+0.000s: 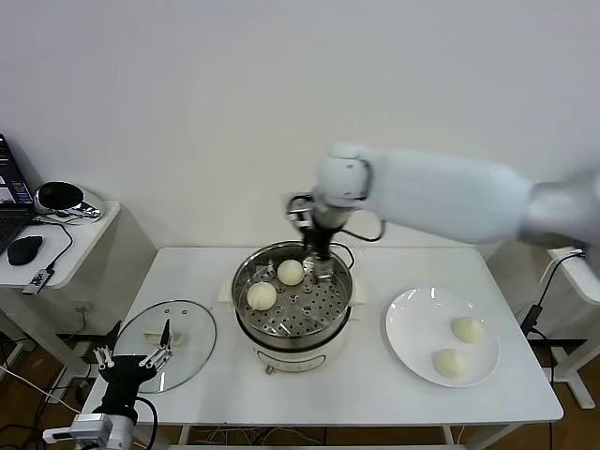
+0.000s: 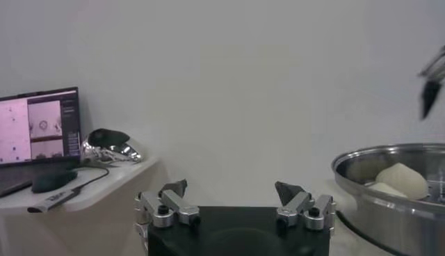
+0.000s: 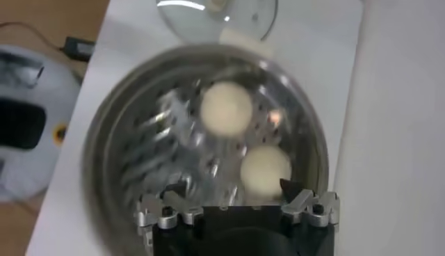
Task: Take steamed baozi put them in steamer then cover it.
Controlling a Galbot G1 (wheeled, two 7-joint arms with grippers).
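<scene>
The steamer (image 1: 292,330) stands mid-table with two baozi on its perforated tray (image 1: 291,272) (image 1: 262,295). Two more baozi (image 1: 467,329) (image 1: 450,363) lie on the white plate (image 1: 412,323) to the right. My right gripper (image 1: 319,258) hangs open and empty over the steamer's far side. In the right wrist view it (image 3: 233,189) is just above one baozi (image 3: 265,169), with the other (image 3: 226,108) farther off. The glass cover (image 1: 167,342) lies flat at the table's left. My left gripper (image 1: 131,361) is open and parked by the cover's near edge. In its wrist view it (image 2: 231,188) is empty.
A side table (image 1: 89,234) at the far left holds a laptop, a mouse (image 1: 24,249) and a headset (image 1: 60,196). A cable (image 1: 539,300) hangs past the table's right edge. The steamer's rim (image 2: 389,202) shows in the left wrist view.
</scene>
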